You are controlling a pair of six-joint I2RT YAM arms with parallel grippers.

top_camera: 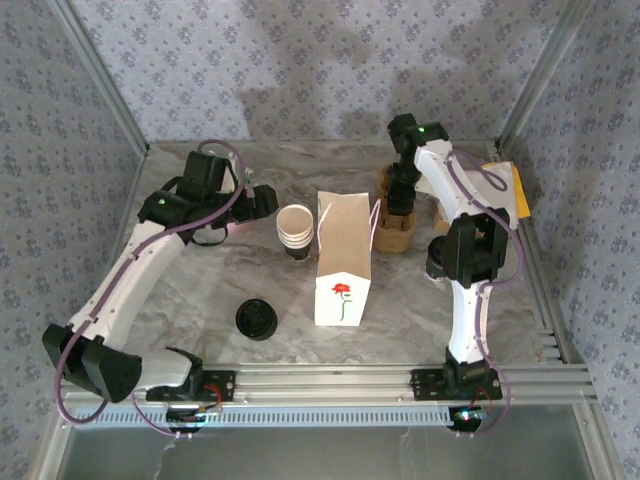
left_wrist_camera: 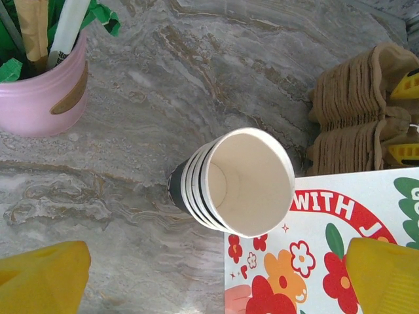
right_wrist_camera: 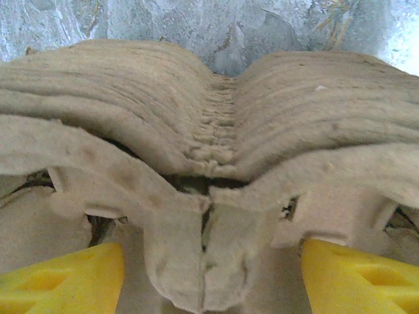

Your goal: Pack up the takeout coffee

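Overhead, the takeout coffee [top_camera: 256, 319] sits on the marbled table [top_camera: 190, 290] in the near-left part, well apart from both arms and near the front-left corner of the white paper bag [top_camera: 343, 265]. From this angle its round black lid is what shows; the cup beneath cannot be made out. The bag stands upright and open in the middle, a red rose on its near face. Just left of it is a stack of lidless cups [top_camera: 294, 230]. The left claw [top_camera: 262, 200] hangs just beside that stack, on its far-left side. The right claw [top_camera: 402, 203] points down at a pile of brown pulp carriers [top_camera: 395, 235] behind the bag's right side.

From the left wrist, the left claw [left_wrist_camera: 213, 278] is spread wide, its yellow fingertips [left_wrist_camera: 42, 278] in the two bottom corners with nothing gripped between them. Below lies the stack of lidless cups [left_wrist_camera: 245, 180], mouth toward the camera, dark bands showing between the rims. The bag's [left_wrist_camera: 314, 261] flowered side is just beside it at lower right. A pink cup [left_wrist_camera: 42, 91] of crumpled green paper and sticks stands at upper left, the carriers [left_wrist_camera: 357, 111] at upper right.

From the right wrist, the right claw [right_wrist_camera: 209, 281] has its jaws parted, one yellow fingertip [right_wrist_camera: 62, 281] on either side of the carriers' [right_wrist_camera: 209, 163] central ridge, with a gap on each side and no clamping visible.
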